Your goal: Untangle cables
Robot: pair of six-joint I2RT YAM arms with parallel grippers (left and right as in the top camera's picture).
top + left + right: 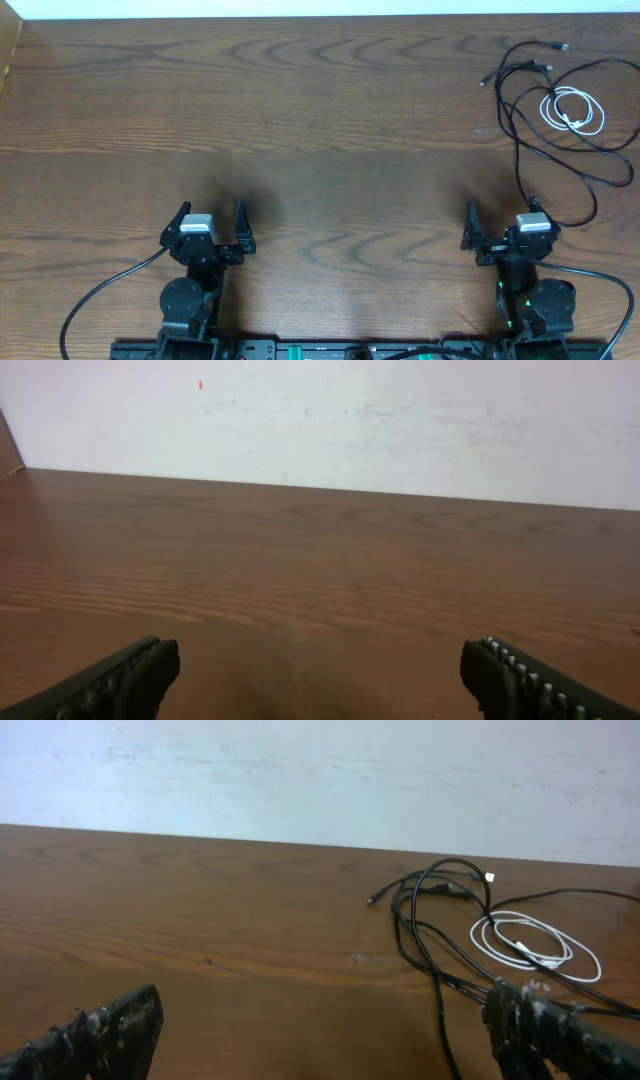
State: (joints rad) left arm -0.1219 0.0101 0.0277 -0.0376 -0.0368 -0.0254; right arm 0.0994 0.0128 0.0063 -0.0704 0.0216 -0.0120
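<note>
A tangle of thin black cables (560, 130) lies at the back right of the wooden table, with a small coiled white cable (572, 110) lying among the loops. One black strand runs down to my right gripper. In the right wrist view the black cables (430, 935) and the white coil (535, 945) lie ahead and to the right. My right gripper (502, 222) is open and empty, its right finger beside a black strand (445, 1020). My left gripper (212, 222) is open and empty at the front left, far from the cables; its wrist view (320, 675) shows only bare table.
The wooden table (300, 120) ends at a white wall at the back (320, 770). Thick black cables (100, 295) run from the arm bases at the front edge.
</note>
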